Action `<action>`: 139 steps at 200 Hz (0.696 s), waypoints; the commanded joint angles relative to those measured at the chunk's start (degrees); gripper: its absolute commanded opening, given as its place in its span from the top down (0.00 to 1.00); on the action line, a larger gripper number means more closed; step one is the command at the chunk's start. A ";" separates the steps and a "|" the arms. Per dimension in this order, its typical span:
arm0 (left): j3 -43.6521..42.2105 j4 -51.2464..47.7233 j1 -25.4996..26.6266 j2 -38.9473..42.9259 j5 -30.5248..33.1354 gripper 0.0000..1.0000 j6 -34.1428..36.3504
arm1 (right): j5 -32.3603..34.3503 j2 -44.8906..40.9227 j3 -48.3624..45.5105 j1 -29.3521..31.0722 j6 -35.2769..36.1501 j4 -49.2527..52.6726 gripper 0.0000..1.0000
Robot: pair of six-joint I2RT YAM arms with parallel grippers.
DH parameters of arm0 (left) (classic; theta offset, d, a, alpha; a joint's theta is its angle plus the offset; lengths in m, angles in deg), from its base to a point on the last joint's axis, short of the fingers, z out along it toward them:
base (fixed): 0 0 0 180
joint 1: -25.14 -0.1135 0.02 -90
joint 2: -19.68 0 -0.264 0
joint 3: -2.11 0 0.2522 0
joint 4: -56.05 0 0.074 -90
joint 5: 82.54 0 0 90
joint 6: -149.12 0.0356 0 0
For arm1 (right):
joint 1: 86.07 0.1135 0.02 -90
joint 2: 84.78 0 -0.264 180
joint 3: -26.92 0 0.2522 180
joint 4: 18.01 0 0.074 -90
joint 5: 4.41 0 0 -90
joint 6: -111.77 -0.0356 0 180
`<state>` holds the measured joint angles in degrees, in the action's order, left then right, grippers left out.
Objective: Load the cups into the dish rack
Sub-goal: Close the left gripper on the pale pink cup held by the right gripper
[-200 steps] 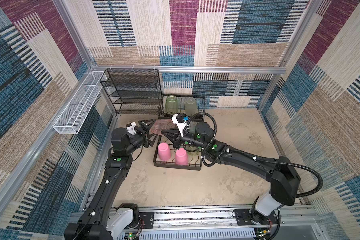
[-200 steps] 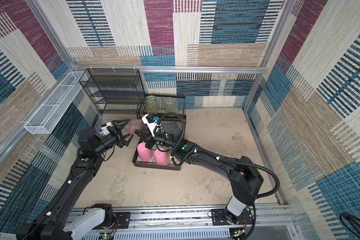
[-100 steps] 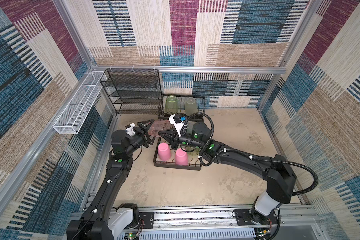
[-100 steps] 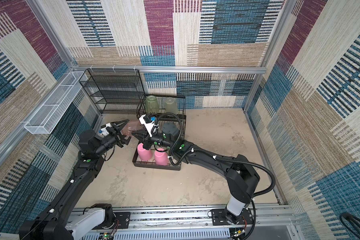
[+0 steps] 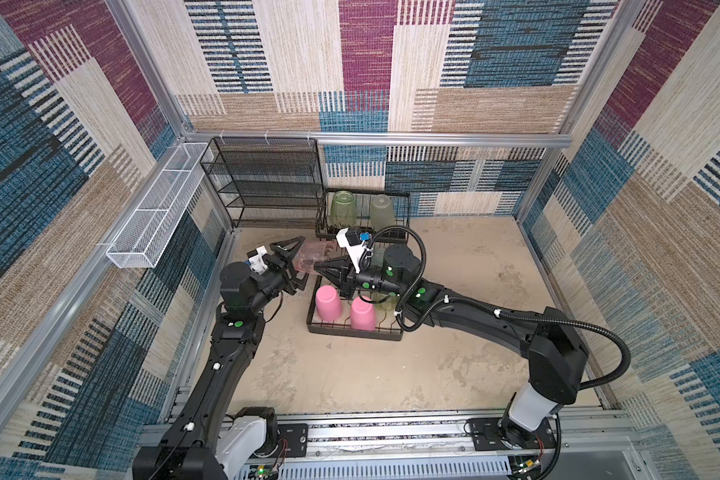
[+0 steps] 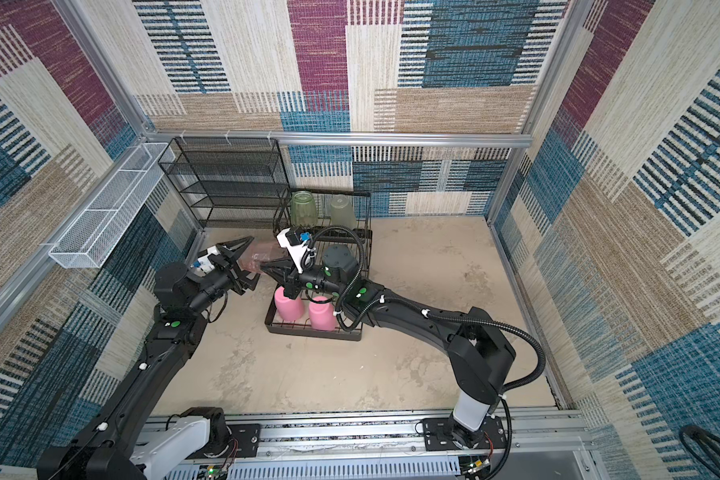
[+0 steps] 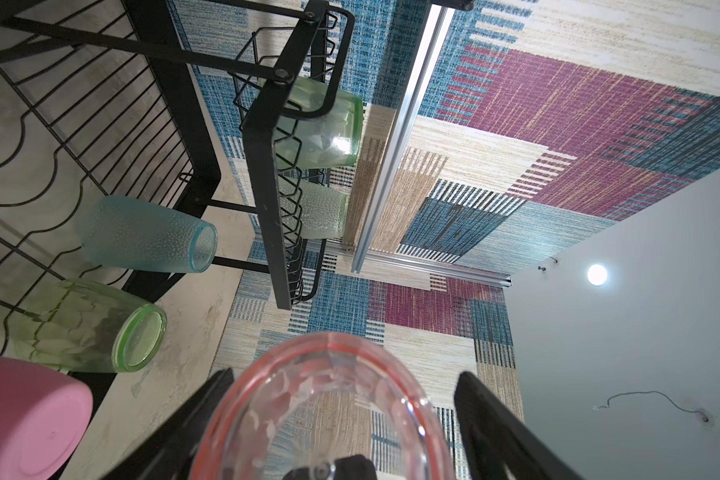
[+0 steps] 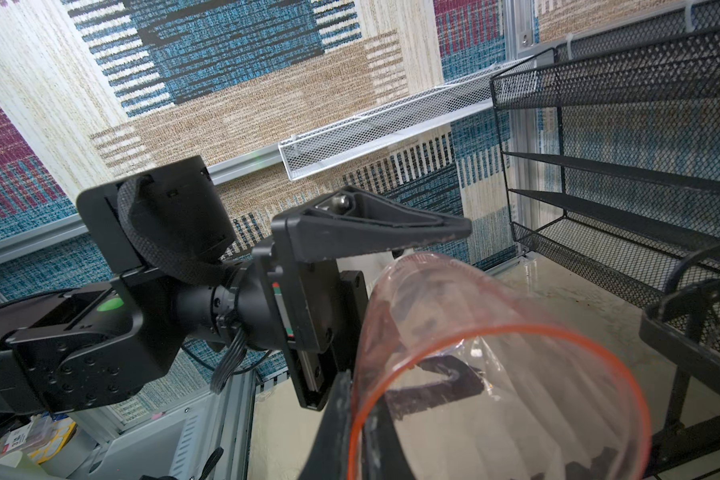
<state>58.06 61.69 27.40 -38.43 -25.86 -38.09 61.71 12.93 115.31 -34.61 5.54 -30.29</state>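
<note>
Clear pink cup [image 5: 308, 259]: faceted, see-through, lying sideways in the air at 10 o'clock from the dish rack [image 5: 352, 332].
Right gripper [image 5: 320, 267]: clenched on its rim.
Left gripper [image 5: 301, 262]: released, fingers either side of its base.
Low tray [image 7: 80, 124]: two opaque pink cups [image 5: 328, 302], a green cup [image 7: 88, 330] and a frosted teal cup [image 7: 146, 235].
Raised shelf [image 5: 364, 192]: two green cups [image 5: 343, 208], upside down.
</note>
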 commanded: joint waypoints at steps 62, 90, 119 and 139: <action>0.20 2.04 -0.11 0.46 -0.34 0.16 0.27 | -2.03 1.48 1.81 0.30 -2.05 -2.83 0.96; -0.18 2.38 -0.18 0.45 -0.34 0.22 0.44 | -1.70 1.69 2.01 0.37 -1.72 -2.14 0.94; -0.46 2.36 -0.24 0.47 1.93 0.27 1.20 | -1.02 1.84 2.23 0.39 -1.31 -1.20 0.87; -0.52 1.79 -0.22 0.70 2.40 0.29 2.28 | 0.02 1.61 1.92 0.39 -1.11 -0.99 0.80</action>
<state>57.84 61.73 27.20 -38.05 -24.28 -37.72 60.71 14.61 117.08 -34.37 4.12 -30.92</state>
